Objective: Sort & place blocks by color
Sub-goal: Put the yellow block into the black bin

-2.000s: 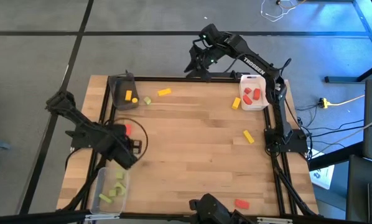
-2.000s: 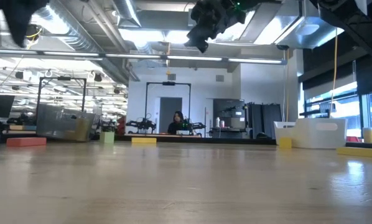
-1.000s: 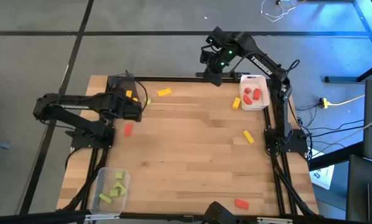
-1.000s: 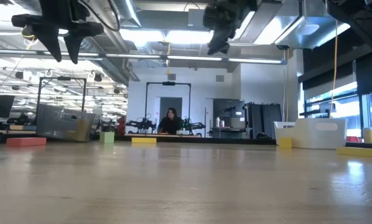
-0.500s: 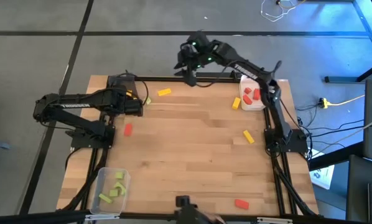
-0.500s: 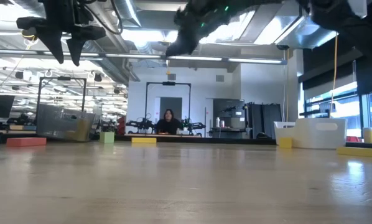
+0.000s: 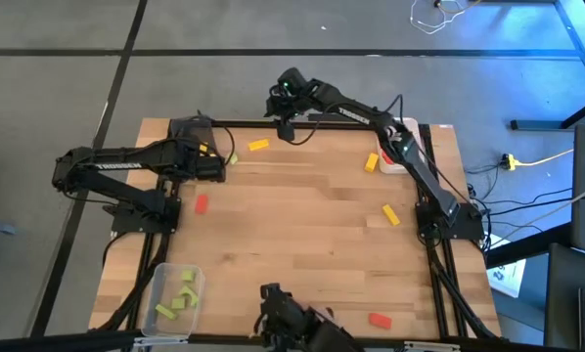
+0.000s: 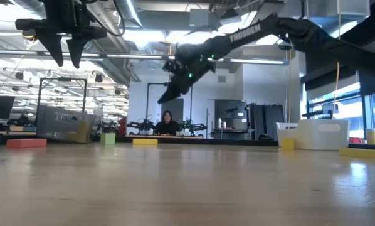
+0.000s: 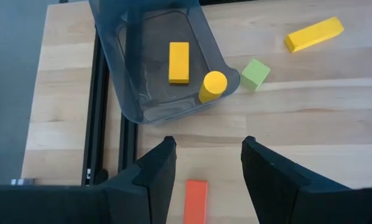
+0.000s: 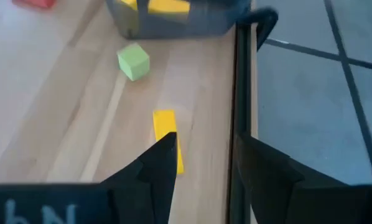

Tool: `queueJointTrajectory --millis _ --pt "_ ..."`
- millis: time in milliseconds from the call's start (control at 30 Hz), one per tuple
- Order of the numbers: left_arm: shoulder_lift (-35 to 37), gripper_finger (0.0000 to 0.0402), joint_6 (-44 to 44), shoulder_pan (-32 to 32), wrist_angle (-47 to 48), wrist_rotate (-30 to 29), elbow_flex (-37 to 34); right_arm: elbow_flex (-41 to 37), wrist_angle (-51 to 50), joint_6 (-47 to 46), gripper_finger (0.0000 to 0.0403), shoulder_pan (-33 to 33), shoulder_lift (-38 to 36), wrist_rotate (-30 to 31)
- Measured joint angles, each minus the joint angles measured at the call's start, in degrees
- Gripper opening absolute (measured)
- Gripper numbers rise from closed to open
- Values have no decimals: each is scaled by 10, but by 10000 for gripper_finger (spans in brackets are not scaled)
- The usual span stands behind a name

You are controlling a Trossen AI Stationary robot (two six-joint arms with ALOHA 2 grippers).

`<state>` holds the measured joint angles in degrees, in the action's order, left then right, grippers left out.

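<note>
My left gripper (image 7: 212, 168) (image 9: 206, 158) hangs open above the table's far left, with a red block (image 9: 195, 200) (image 7: 201, 203) lying flat below it. Ahead stands the dark grey tray (image 9: 155, 62) (image 7: 190, 137), which holds a yellow bar (image 9: 178, 62) and a yellow cylinder (image 9: 212, 86). A green cube (image 9: 255, 73) (image 10: 134, 61) lies beside the tray. My right gripper (image 7: 282, 130) (image 10: 201, 155) (image 8: 165, 94) is open above the far edge. It tilts down over a yellow bar (image 10: 167, 146) (image 7: 258, 145) lying flat on the wood, clear of it.
A white tray (image 7: 402, 149) stands at the far right, partly under my right arm. A clear tray (image 7: 175, 293) with green blocks sits at the near left. Loose yellow blocks (image 7: 372, 162) (image 7: 390, 215) and a red block (image 7: 379, 319) lie on the right half. Black frame rail (image 10: 241, 93) runs along the far edge.
My right gripper has swung toward the table's left along the far edge and come down toward the yellow bar, rolling as it went. It has stayed open.
</note>
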<state>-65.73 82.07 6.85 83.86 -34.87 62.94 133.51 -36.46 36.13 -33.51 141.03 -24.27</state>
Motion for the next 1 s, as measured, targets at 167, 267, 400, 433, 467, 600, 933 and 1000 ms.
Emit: queueJointTrajectory --millis 167,267,400,433,467,600,933,1000 --pt "0 169 0 0 -8 -1 0 0 5 2 163 -6 37 -50" --pt "0 169 0 0 -11 -1 0 0 11 1 163 -5 52 -67" --pt "0 169 0 0 -19 -1 0 0 12 -1 163 -5 59 -68" --pt "0 169 -1 1 -25 -1 0 0 13 -1 163 -4 59 -67" --pt "0 169 -2 4 -34 -2 0 7 10 -7 163 -4 58 -62" --pt "0 169 -61 37 -85 -3 0 12 20 -72 163 -5 31 -3" --pt "-15 169 -389 223 -338 135 0 15 -65 -111 163 -33 -122 6" --pt "-28 169 -444 265 -376 183 0 15 -85 -122 163 -43 -153 -20"
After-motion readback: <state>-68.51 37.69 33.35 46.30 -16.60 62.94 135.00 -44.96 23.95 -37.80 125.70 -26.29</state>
